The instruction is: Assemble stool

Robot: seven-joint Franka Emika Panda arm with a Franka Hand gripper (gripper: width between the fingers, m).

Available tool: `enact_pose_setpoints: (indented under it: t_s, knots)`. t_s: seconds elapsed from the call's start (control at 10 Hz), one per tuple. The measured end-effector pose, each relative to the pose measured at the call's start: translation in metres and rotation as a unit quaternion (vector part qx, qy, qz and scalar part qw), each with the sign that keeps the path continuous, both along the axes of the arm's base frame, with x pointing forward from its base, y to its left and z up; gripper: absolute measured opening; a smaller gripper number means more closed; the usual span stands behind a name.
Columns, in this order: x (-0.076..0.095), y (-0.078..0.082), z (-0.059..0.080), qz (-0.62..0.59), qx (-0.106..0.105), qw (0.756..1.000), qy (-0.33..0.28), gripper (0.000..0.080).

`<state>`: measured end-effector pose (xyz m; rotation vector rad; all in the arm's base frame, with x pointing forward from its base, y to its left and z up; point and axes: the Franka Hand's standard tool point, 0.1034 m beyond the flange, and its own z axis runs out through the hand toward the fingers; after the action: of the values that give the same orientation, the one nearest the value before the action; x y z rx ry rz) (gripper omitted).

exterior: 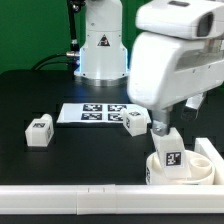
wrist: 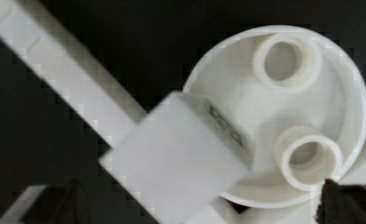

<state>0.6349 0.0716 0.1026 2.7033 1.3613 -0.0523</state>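
The stool's round white seat (exterior: 196,168) lies at the front on the exterior view's right, with a white leg (exterior: 171,151) standing upright in it, tag facing the camera. My gripper (exterior: 167,126) hangs open just above that leg. In the wrist view the seat (wrist: 251,110) shows two round sockets, and the leg's blank top (wrist: 169,152) sits in front of them. My gripper (wrist: 201,212) is still above the leg, its dark fingertips (wrist: 59,206) well clear of the leg's sides. Two more tagged legs lie loose on the black table: one (exterior: 38,131) at the left, one (exterior: 135,122) near the middle.
The marker board (exterior: 92,113) lies flat behind the loose legs, in front of the arm's base (exterior: 100,55). A long white border rail (exterior: 60,200) runs along the table's front edge and passes close beside the seat, seen as a rail (wrist: 55,62) in the wrist view.
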Motion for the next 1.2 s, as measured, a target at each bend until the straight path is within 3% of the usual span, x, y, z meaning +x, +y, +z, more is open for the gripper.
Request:
enact_pose_setpoints:
  t_s: [0.3,0.6,0.8,1.0,1.2]
  knots:
    - [0.001,-0.01,-0.002,0.107,-0.02,0.994,0.014,0.0649]
    - [0.007,-0.006,-0.014,0.272,-0.045,0.961,0.033,0.0649]
    - [0.004,-0.009,-0.025,0.28,-0.047,0.958,0.04,0.0649]
    - [0.005,-0.01,-0.024,0.269,-0.048,0.961,0.038,0.0649]
    - [0.005,-0.011,-0.025,0.218,-0.048,0.974,0.031,0.0397]
